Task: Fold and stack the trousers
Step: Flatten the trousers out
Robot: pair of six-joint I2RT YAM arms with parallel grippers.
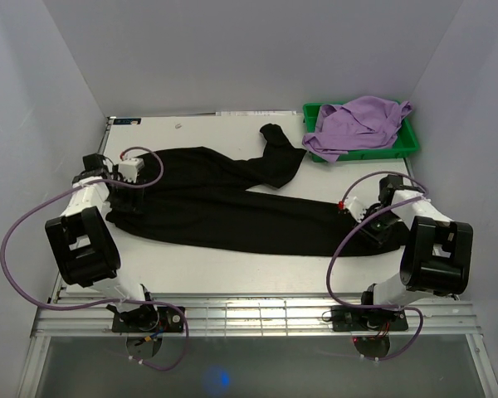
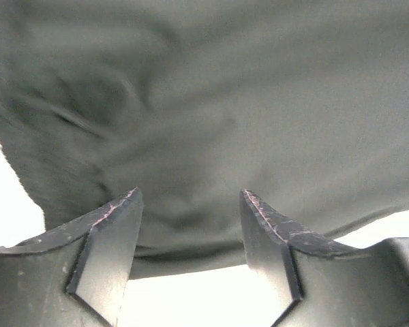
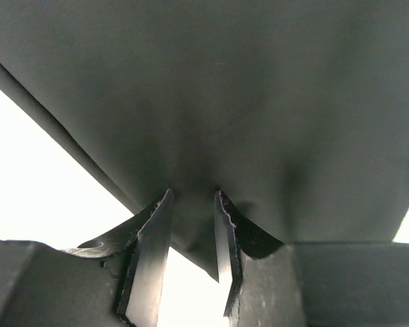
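Observation:
The black trousers (image 1: 232, 207) lie spread across the white table, waist end at the left and one leg reaching the right side. The other leg bends up toward the back (image 1: 274, 157). My left gripper (image 1: 126, 199) is down at the left end of the cloth. In the left wrist view it (image 2: 189, 194) stands open, with the trousers' edge (image 2: 225, 102) lying across the gap at its tips. My right gripper (image 1: 367, 225) is at the leg's right end. Seen from the right wrist, it (image 3: 193, 194) is narrowed on a puckered fold of the trousers (image 3: 225, 88).
A green bin (image 1: 411, 141) at the back right holds a lilac purple garment (image 1: 357, 124). The bent trouser leg ends close to the bin. Grey walls enclose the table on three sides, and the purple cables (image 1: 33, 224) loop beside both arms.

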